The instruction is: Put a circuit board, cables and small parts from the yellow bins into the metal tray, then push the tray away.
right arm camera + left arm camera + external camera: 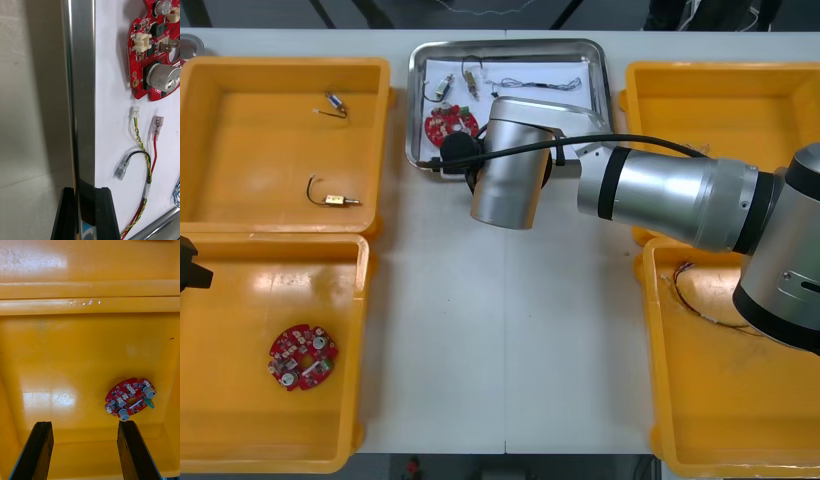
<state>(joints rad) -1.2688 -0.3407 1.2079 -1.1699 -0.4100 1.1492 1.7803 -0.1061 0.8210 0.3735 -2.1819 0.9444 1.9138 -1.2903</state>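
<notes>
Plausibly, the right gripper (85, 192), pinching the thin rim of the shiny metal tray (80, 93), could slip mid-push and jolt the round red circuit board (150, 56), while the left gripper (85, 427) hangs wide over a yellow bin (90, 296).

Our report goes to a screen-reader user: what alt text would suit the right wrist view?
The right end effector grips the shiny rim of the metal tray between its black fingers. On the tray's white inside lie a red circuit board and a red and yellow cable; the table lies on the rim's other side.
</notes>
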